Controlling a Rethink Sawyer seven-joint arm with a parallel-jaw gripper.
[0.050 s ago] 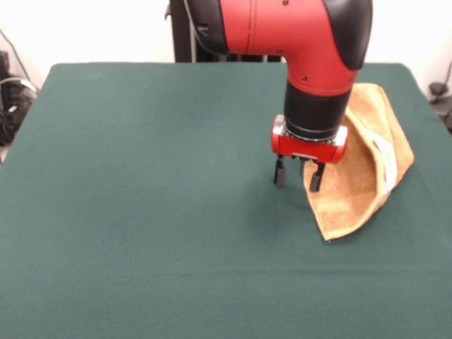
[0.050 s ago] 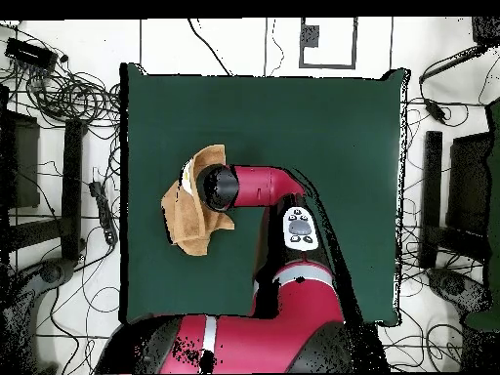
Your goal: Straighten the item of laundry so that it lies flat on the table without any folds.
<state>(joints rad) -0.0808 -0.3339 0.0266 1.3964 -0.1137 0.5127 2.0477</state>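
The item of laundry [image 1: 360, 169] is a golden-orange towel lying bunched and folded over itself at the right side of the table [image 1: 141, 183], with a white strip [image 1: 385, 159] showing along one fold. My gripper [image 1: 298, 174] hangs just above the table at the towel's left edge, its fingers apart and open; one fingertip [image 1: 316, 178] overlaps the towel's edge and the other [image 1: 280, 172] stands over bare green cloth. In the overhead view the towel [image 2: 187, 217] lies near the table's [image 2: 322, 127] left edge, and the arm's wrist [image 2: 219, 187] hides the gripper and part of the towel.
The towel lies close to the table's right edge [image 1: 441, 183] in the front view. Green cloth spreads wide to the left and front of the gripper. Cables and stands [image 2: 59, 98] surround the table on the floor.
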